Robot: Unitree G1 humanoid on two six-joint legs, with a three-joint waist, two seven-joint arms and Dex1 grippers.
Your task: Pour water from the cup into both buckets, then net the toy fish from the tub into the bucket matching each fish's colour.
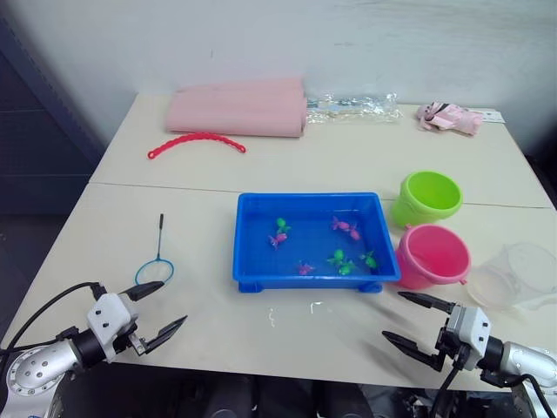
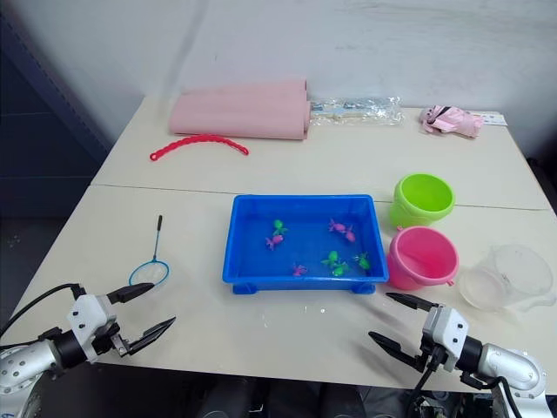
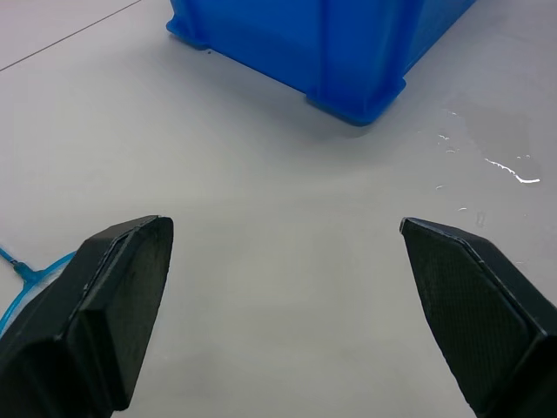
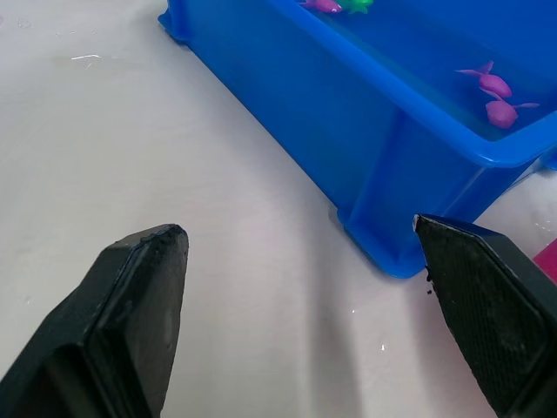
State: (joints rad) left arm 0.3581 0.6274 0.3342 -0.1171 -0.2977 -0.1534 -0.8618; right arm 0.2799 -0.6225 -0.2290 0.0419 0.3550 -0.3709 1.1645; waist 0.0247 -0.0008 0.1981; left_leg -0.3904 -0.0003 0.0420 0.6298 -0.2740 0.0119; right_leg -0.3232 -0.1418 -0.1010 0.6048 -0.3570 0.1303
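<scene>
While fish (image 1: 344, 228) float in tub (image 1: 252, 270), left hand (image 1: 157, 309), right hand (image 1: 416, 322) gape wide, empty.

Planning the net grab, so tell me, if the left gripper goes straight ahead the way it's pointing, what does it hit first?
Probably the tub. The open left gripper points across bare table at the tub's near corner, with the net off to one side of that line. Depth is hard to judge.

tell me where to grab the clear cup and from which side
Grip the cup across its side wall, below the lip. It stands upright at the table's right edge, just right of the pink bucket, so the open right gripper could probably come in level from the near side, clear of the bucket.
</scene>
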